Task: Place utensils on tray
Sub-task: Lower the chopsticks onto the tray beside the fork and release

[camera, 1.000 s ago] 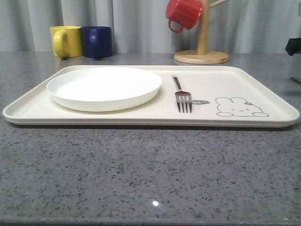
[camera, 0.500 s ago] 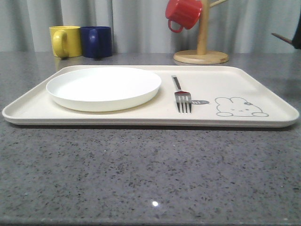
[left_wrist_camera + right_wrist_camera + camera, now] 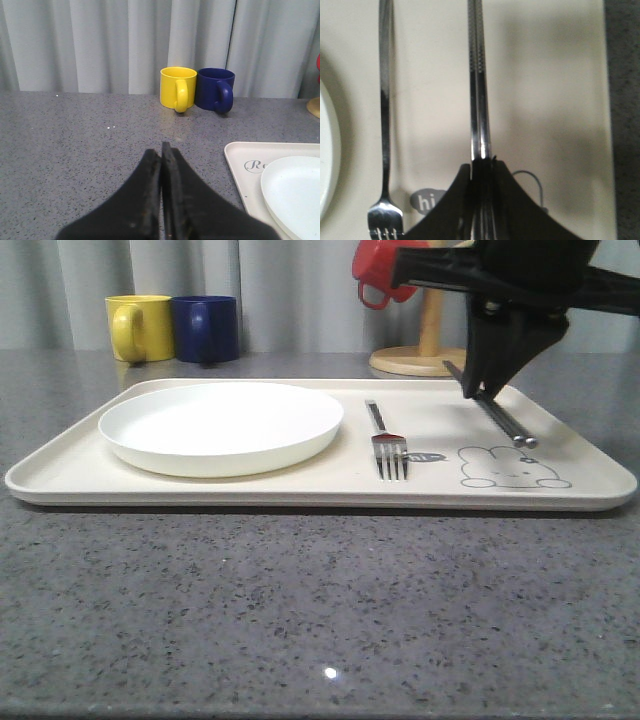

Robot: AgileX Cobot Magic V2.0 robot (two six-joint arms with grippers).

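The cream tray (image 3: 320, 490) lies across the grey table. A silver fork (image 3: 390, 445) rests on it, right of the white plate, tines toward me. My right gripper (image 3: 482, 390) hangs over the tray's right part, shut on a pair of silver chopsticks (image 3: 500, 420). They slant down, their ends close to the rabbit drawing (image 3: 510, 468). In the right wrist view the gripper (image 3: 482, 162) clamps the chopsticks (image 3: 477, 75), beside the fork (image 3: 385, 100), over the tray (image 3: 545, 75). My left gripper (image 3: 161, 150) is shut on nothing, above the table left of the tray (image 3: 240, 155).
A round white plate (image 3: 220, 425) fills the tray's left half. Yellow (image 3: 140, 328) and blue (image 3: 206, 328) mugs stand at the back left. At the back right, a wooden mug stand (image 3: 428, 360) carries a red mug (image 3: 380, 270).
My right arm has swung in from the right edge and now holds the chopsticks over the tray's right side. Fork, plate and tray have not moved.
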